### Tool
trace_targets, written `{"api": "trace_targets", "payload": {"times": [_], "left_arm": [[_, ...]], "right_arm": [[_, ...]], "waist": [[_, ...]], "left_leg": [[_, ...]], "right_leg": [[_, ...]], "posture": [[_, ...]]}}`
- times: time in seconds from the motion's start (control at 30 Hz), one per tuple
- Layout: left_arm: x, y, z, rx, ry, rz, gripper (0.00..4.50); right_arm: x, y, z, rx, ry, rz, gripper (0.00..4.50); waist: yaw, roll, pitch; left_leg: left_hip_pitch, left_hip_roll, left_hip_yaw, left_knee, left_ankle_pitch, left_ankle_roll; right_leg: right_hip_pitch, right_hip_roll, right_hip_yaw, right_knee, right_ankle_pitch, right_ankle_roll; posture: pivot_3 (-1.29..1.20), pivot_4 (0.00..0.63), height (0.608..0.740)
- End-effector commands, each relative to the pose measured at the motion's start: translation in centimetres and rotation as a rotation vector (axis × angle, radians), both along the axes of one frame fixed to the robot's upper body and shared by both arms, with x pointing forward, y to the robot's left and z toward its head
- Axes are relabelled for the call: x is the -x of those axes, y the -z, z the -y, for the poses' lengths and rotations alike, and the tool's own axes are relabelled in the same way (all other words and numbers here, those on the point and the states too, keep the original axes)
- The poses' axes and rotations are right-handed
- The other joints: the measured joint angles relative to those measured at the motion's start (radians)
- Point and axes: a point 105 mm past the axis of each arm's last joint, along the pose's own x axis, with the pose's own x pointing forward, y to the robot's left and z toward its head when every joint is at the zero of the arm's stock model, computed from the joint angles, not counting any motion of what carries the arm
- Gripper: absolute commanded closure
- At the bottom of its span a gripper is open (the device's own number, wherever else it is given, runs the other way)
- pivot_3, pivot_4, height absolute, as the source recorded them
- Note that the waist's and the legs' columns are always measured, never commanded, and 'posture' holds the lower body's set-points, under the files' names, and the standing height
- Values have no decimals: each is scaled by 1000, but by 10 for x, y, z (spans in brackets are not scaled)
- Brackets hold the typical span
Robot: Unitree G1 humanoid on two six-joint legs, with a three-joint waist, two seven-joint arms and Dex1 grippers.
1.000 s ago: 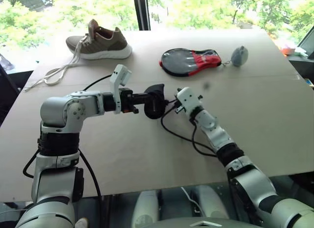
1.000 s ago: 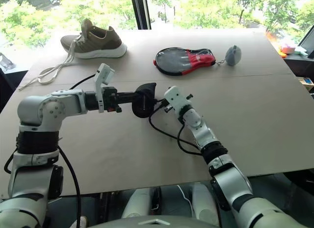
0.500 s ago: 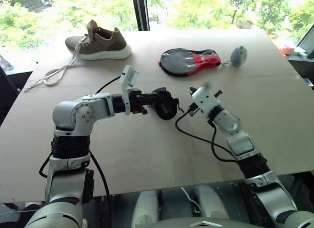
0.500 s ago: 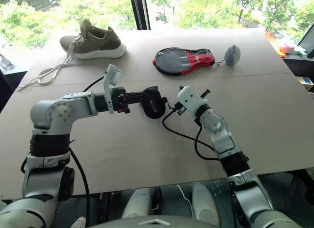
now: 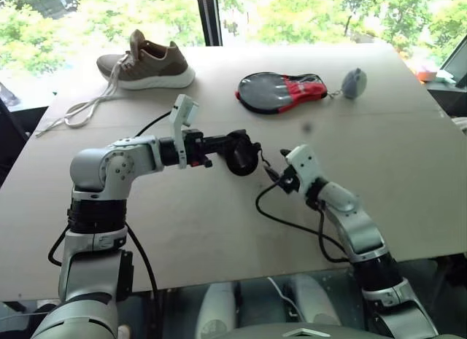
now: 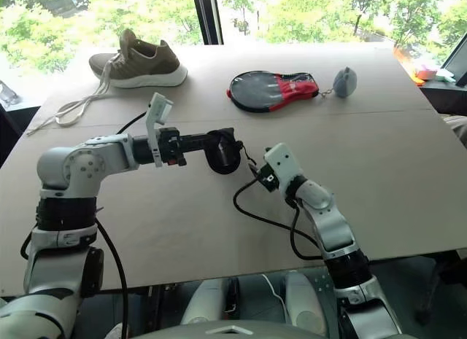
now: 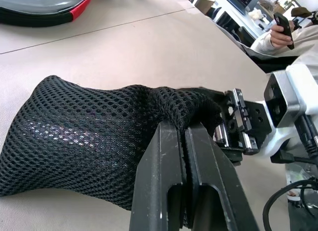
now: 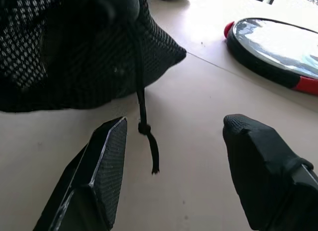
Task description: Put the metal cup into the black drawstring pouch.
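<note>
Right tool (image 8: 171, 166) drew back, fingers apart, empty | left tool (image 7: 185, 156) clamped on black pouch (image 5: 241, 152), mid-table, just left of right tool | cup unseen, perhaps inside

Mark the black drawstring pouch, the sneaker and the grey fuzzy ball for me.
black drawstring pouch (image 7: 94, 126): left wrist view, on its mesh side.
sneaker (image 5: 149, 65): left eye view, on its upper.
grey fuzzy ball (image 5: 355, 82): left eye view, on its middle.

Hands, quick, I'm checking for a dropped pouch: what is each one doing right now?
Left hand: shut on the black drawstring pouch, pinching its mesh.
Right hand: open, holding nothing, the pouch's cord dangling between its fingers.
</note>
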Motion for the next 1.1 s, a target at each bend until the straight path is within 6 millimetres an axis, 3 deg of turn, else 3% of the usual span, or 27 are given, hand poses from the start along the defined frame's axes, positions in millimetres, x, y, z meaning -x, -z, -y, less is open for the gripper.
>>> {"api": "trace_targets", "payload": {"times": [0.03,0.07,0.13,0.33,0.47,0.63,0.67,0.73,0.87,1.1], "left_arm": [[1,-17,-1,-4,10,70,4500],[2,-17,-2,-3,7,70,4500],[2,-17,-4,-7,0,70,4500],[5,-17,-5,-1,0,70,4500],[8,-16,-6,26,12,51,4500],[18,-20,3,61,88,57,4500],[22,-25,7,102,122,49,3947],[26,-35,12,171,168,42,3274],[32,-26,20,62,248,123,1272],[21,-32,51,-19,304,305,1272]], "right_arm": [[-3,-8,-13,-22,-46,20,1408],[-4,-9,-17,-23,-56,22,1408],[-6,-9,-21,-21,-64,26,1941],[-9,-13,-10,17,-39,77,4414],[-5,-22,10,86,1,143,4414],[-2,-47,39,157,97,240,4414],[-1,-53,44,166,111,257,4500],[1,-67,52,171,142,295,4500],[7,-100,64,174,201,374,4500],[23,-126,60,249,190,446,4500]], "waist": [[2,0,0],[3,0,0],[2,0,0],[1,0,0],[3,0,0],[1,0,0],[1,0,0],[3,0,0],[2,0,0],[19,0,0]], "left_leg": [[0,0,0,0,0,0],[0,0,0,0,0,0],[-1,0,0,0,1,-1],[0,0,0,0,2,-3],[-1,0,0,0,2,-3],[0,0,0,0,2,-3],[0,0,0,0,2,-3],[-1,1,0,0,2,-3],[0,0,0,0,2,-3],[-1,-1,0,0,1,-1]], "right_leg": [[0,0,0,0,0,0],[0,0,0,0,0,0],[0,0,0,-1,0,0],[0,0,0,-1,0,0],[0,-1,0,-1,0,0],[0,0,0,-1,0,0],[0,0,0,0,0,0],[0,0,0,0,0,0],[0,0,0,0,0,0],[0,0,-1,-1,0,0]], "posture": [[0,150,740],[0,150,740],[0,150,740],[0,150,740],[0,150,740],[0,150,740],[0,150,740],[0,150,740],[0,150,740],[0,150,740]]}}
